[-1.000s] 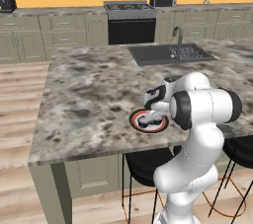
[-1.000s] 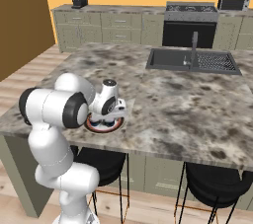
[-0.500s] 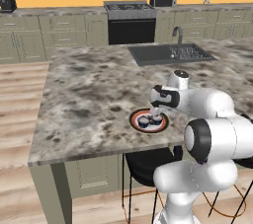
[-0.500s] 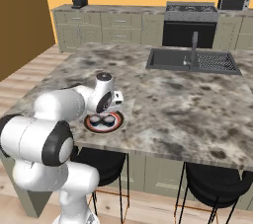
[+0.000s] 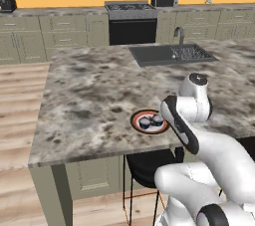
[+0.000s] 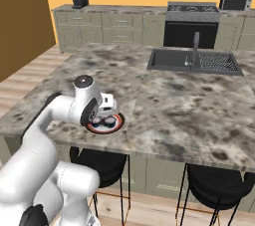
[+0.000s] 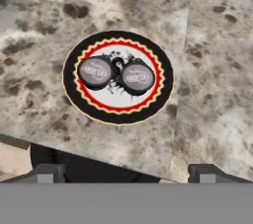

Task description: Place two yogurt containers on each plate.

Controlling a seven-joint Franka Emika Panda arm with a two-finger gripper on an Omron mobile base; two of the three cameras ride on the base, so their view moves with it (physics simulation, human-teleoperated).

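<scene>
An orange-red-rimmed plate [image 7: 118,117] with a black band and white centre lies near the front edge of the stone island. Two dark-sided yogurt containers with pale tops sit side by side on it, one on the left [image 7: 95,72] and one on the right [image 7: 138,77]. My gripper [image 7: 126,174] hangs above and a little toward the counter's front edge from them, open, with nothing between its fingertips [image 7: 47,172]. From the base the same plate [image 5: 135,120] [image 6: 117,123] shows beside my hand, with both cups [image 5: 145,122] on it.
The counter's front edge [image 7: 99,156] runs just below the plate, with a black stool [image 5: 149,163] under it. A sink [image 5: 169,53] with a faucet is set into the far side of the island. Cabinets and a stove [image 5: 132,21] line the back wall.
My hand has lifted away from the plate and the arm has swung back. The jaws have widened a little. Both cups stay on the plate.
</scene>
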